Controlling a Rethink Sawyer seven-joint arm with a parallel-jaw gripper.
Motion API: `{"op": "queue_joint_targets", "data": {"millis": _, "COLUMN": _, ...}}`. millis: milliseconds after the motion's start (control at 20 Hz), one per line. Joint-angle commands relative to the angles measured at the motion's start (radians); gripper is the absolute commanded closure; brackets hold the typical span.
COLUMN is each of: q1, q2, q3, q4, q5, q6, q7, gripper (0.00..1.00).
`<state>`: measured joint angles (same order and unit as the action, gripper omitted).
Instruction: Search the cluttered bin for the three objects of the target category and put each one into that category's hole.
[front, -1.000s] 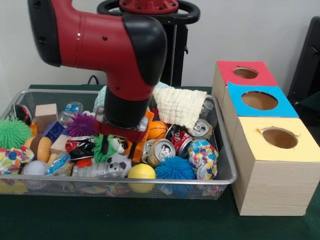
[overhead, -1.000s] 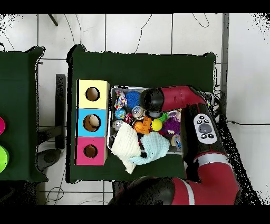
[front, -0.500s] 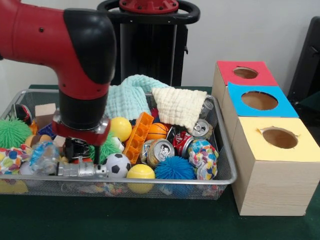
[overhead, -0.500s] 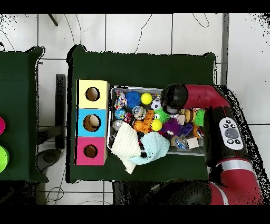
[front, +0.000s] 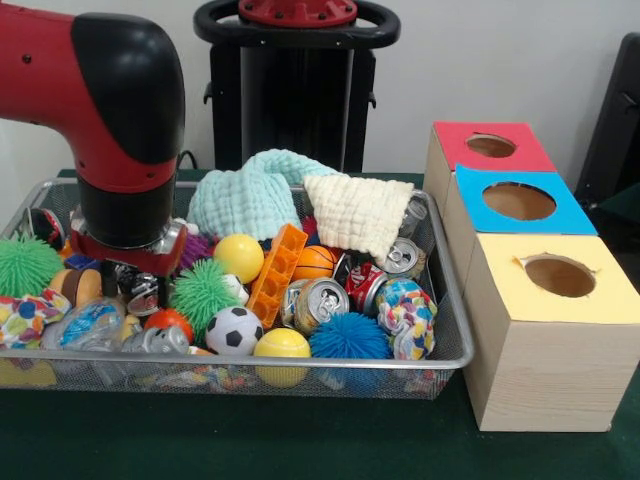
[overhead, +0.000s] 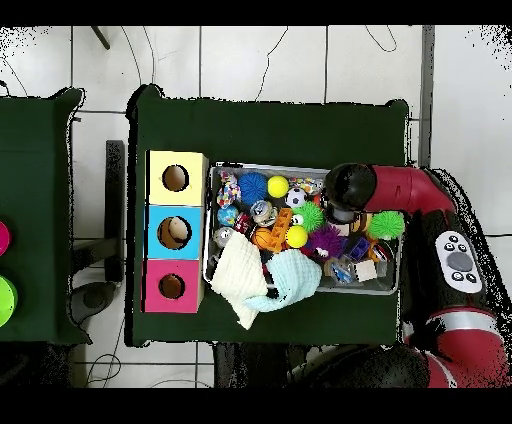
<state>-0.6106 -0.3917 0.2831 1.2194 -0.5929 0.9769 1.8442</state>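
The hand (front: 128, 275) sits low among the clutter at one end of the wire bin (front: 455, 330), probably rummaging; whether it grips anything cannot be told. Cans (front: 320, 302) lie mid-bin beside the orange block (front: 276, 275). The three-holed box (front: 540, 330) stands just beside the bin's other end, awaiting deposits.
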Motion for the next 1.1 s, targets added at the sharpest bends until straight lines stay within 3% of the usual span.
{"op": "queue_joint_targets", "data": {"millis": 50, "q1": -0.016, "q2": -0.008, "q3": 0.077, "q4": 0.078, "q5": 0.002, "q6": 0.214, "q7": -0.386, "gripper": 0.0}}
{"op": "queue_joint_targets", "data": {"millis": 550, "q1": -0.033, "q2": -0.092, "q3": 0.11, "q4": 0.178, "q5": 0.04, "q6": 0.281, "q7": -0.408, "gripper": 0.0}}
{"op": "queue_joint_targets", "data": {"millis": 1100, "q1": -0.076, "q2": -0.098, "q3": 0.197, "q4": 0.283, "q5": 0.057, "q6": 0.018, "q7": -0.296, "gripper": 0.0}}
